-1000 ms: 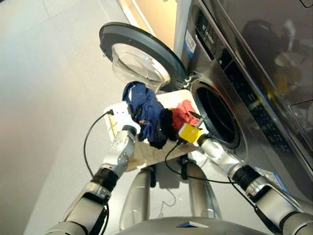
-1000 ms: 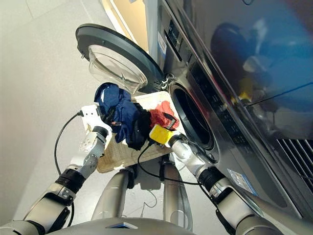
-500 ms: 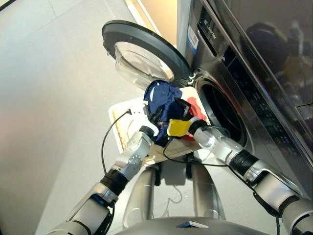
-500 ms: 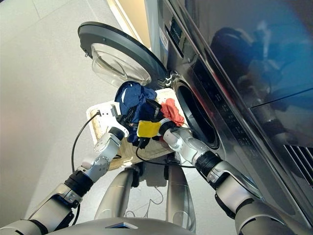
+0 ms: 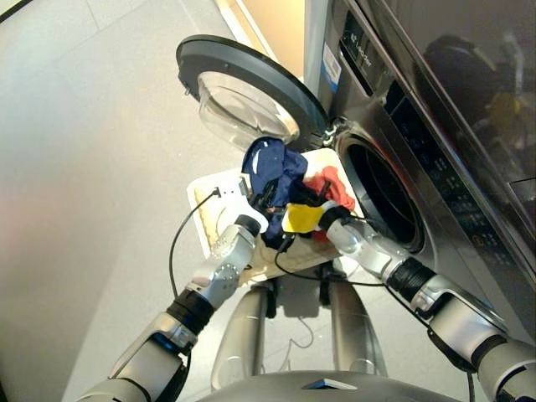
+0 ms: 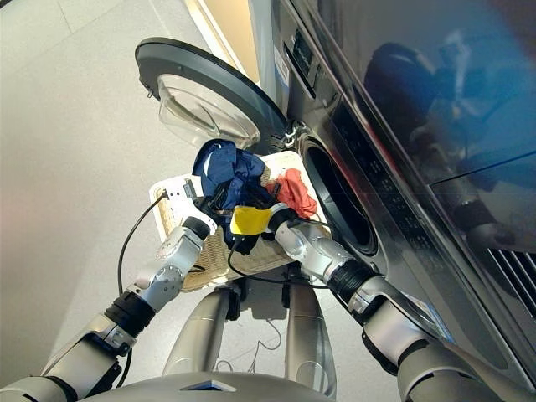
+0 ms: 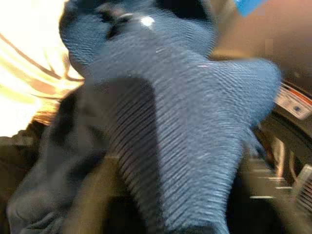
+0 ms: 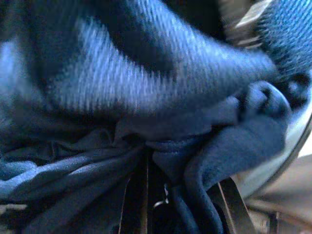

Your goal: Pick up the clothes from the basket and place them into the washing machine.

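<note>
The navy garment [image 5: 272, 166] is bunched up and lifted above the cream basket [image 5: 207, 203], close to the washing machine's [image 5: 435, 167] open drum mouth [image 5: 381, 197]. My left gripper [image 5: 258, 199] is shut on its lower left side. My right gripper [image 5: 291, 198] is pressed into the same bundle from the right, and the folds gather to a pinch between its fingers in the right wrist view. Navy cloth [image 7: 161, 107] fills both wrist views. A black garment [image 5: 279, 219] hangs under the navy one. The coral red garment [image 5: 332, 188] lies in the basket beside the drum mouth.
The round glass door [image 5: 243, 92] stands swung open behind the basket, to the left of the drum mouth. A black cable [image 5: 180, 243] loops from my left wrist over the grey floor [image 5: 84, 167]. The machine's dark control panel [image 5: 435, 193] runs along the right.
My right gripper left the coral garment and swung left into the navy bundle. My left gripper carried the navy garment up and toward the drum mouth, then eased slightly back. The camera also shifted.
</note>
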